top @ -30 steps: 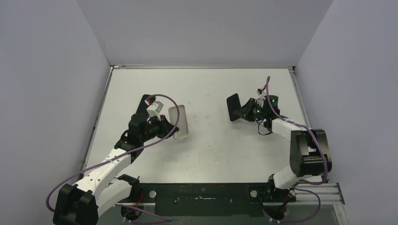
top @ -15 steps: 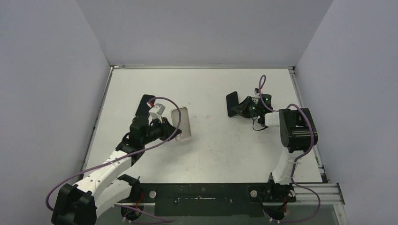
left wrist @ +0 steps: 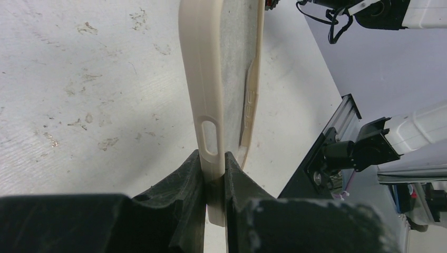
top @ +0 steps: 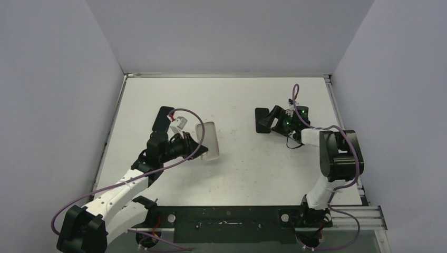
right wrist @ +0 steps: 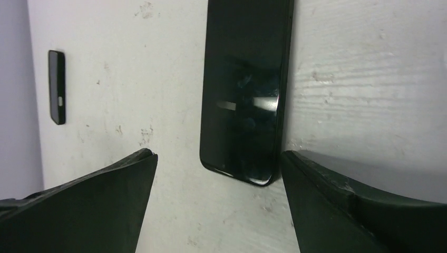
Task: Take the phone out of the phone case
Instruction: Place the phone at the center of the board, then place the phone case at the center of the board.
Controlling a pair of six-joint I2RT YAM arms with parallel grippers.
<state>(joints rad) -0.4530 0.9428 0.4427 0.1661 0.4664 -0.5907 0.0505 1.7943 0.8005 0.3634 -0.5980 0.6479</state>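
Observation:
The beige phone case [left wrist: 203, 79] is empty and held up roughly level above the table, open side up; my left gripper [left wrist: 214, 163] is shut on its rim. From above, the case [top: 207, 139] sits just right of the left gripper [top: 196, 143], left of centre. The black phone [right wrist: 245, 89] lies flat on the table, screen up, out of the case. My right gripper [right wrist: 219, 158] is open, one finger on each side of the phone's near end, with the phone close to the right finger. In the top view the phone [top: 262, 120] lies just left of the right gripper [top: 275, 121].
A small black slab [right wrist: 57, 87] lies on the table far to the left, beside the left arm [top: 161, 120]. Grey walls close the table [top: 237, 168] on three sides. A black mounting rail [top: 226, 219] runs along the near edge.
My right gripper has opened and let go of the phone, which was held tilted and now rests flat. The left arm has carried the case slightly to the right.

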